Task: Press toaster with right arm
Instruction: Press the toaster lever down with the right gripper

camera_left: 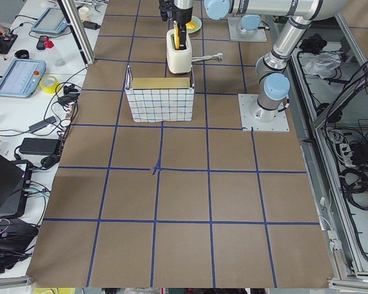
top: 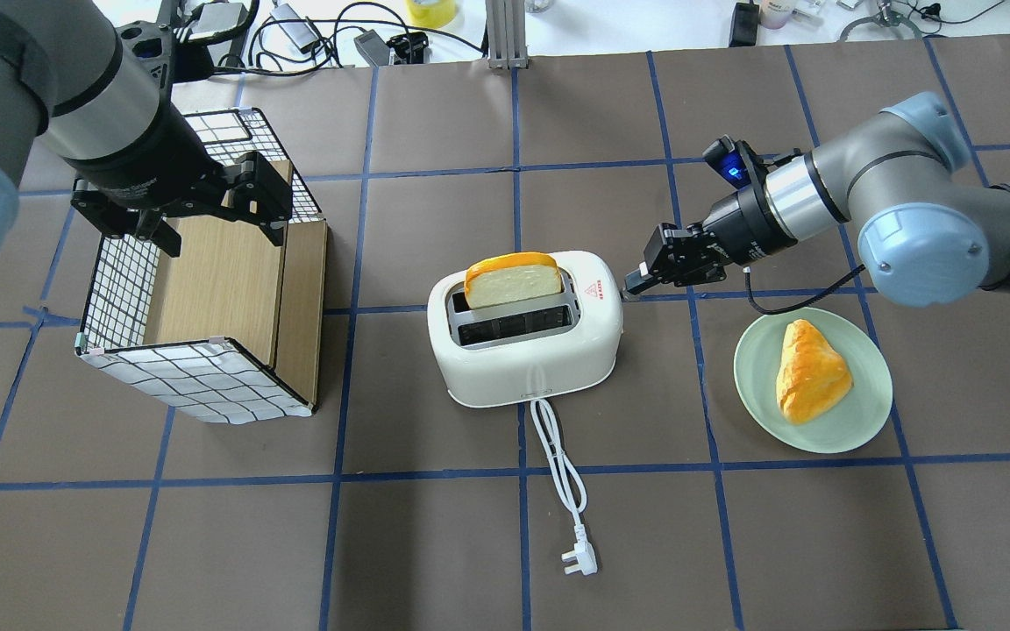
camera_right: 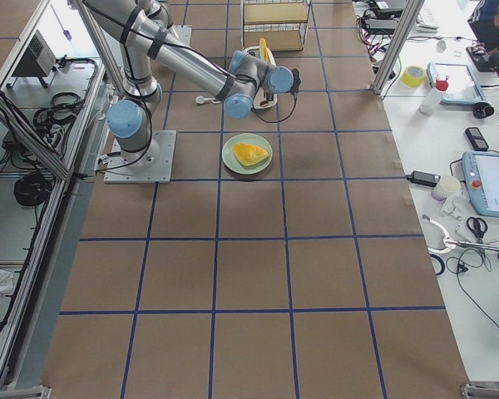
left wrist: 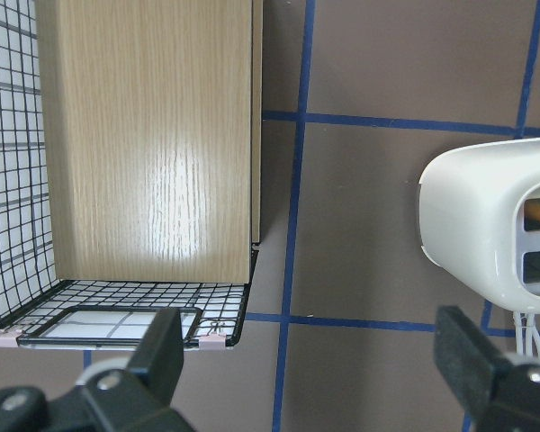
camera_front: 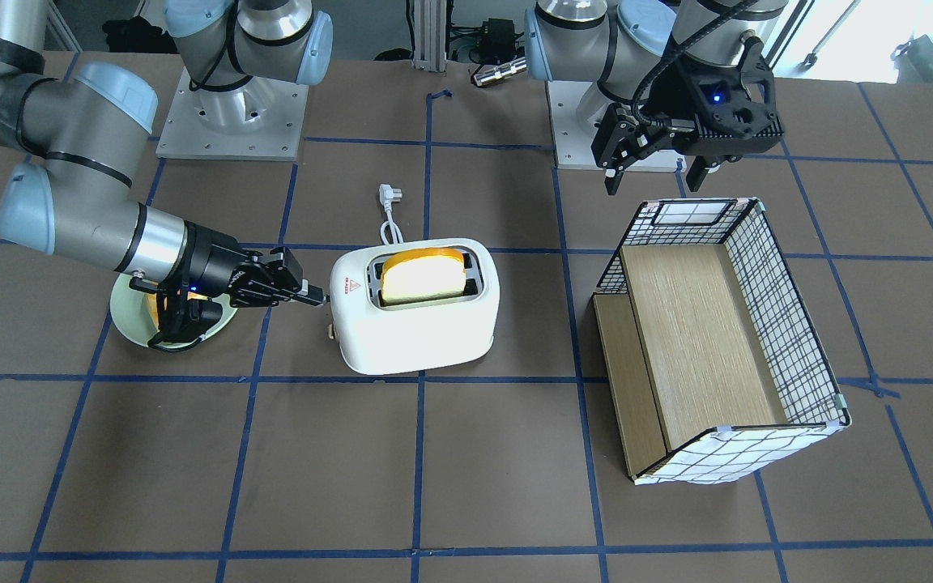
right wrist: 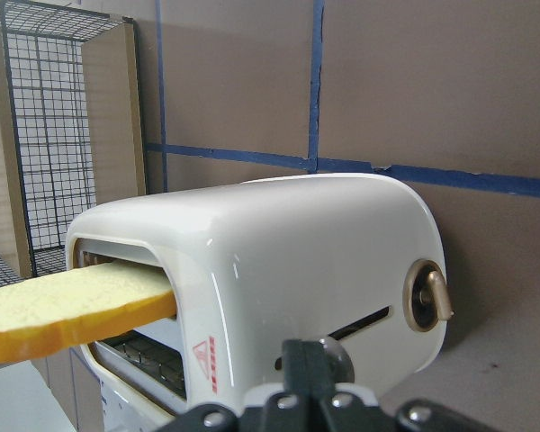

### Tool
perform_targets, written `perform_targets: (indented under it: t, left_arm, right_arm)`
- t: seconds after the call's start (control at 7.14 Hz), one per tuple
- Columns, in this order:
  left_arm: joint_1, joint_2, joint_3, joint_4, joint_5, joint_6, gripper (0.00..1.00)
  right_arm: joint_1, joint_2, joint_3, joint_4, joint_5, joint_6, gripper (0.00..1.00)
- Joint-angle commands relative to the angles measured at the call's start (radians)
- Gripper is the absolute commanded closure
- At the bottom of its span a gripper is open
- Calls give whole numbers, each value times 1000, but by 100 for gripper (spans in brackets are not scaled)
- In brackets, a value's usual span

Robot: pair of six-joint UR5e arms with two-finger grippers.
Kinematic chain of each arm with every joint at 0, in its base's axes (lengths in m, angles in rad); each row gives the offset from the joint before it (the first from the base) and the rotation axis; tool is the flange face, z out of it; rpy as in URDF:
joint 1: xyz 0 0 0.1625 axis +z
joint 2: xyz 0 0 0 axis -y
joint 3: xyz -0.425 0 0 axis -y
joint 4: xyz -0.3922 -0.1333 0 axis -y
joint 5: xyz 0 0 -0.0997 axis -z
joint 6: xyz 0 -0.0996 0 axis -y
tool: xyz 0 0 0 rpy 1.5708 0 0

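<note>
The white toaster [camera_front: 414, 324] stands mid-table with a bread slice [camera_front: 422, 275] sticking up from one slot. It also shows in the overhead view [top: 527, 359] and the right wrist view [right wrist: 279, 261]. My right gripper [camera_front: 317, 295] is shut, its tips at the toaster's end wall beside the lever slot [right wrist: 364, 326] and the knob [right wrist: 427, 297]. In the overhead view the right gripper [top: 636, 285] meets the toaster's right end. My left gripper [camera_front: 655, 178] is open and empty, hovering over the grid box [camera_front: 717, 340].
A green plate [top: 864, 412] with a pastry [top: 807, 372] lies right of the toaster, under my right arm. The white cord [top: 562, 473] trails toward the robot's side of the table. The grid-patterned box [top: 207, 377] with a wooden base lies on its side at the left.
</note>
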Motion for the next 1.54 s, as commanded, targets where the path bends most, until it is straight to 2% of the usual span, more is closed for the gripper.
perform_targets:
  t: [0.0,0.42,1.12,1.26,1.4]
  left_arm:
    - [0,0,0,0,0,0,0]
    - [0,0,0,0,0,0,0]
    - [0,0,0,0,0,0,0]
    - [0,0,0,0,1,0,0]
    - [0,0,0,0,0,0,0]
  right_arm:
    - [0,16,2,-21,0,-1,100]
    - [0,50,30,-104,-2,-4,100]
    - [0,44,31,-115,-20,3,100]
    - [0,28,24,-116,-23,84,100]
    - [0,-1,19,-115,-64,183,100]
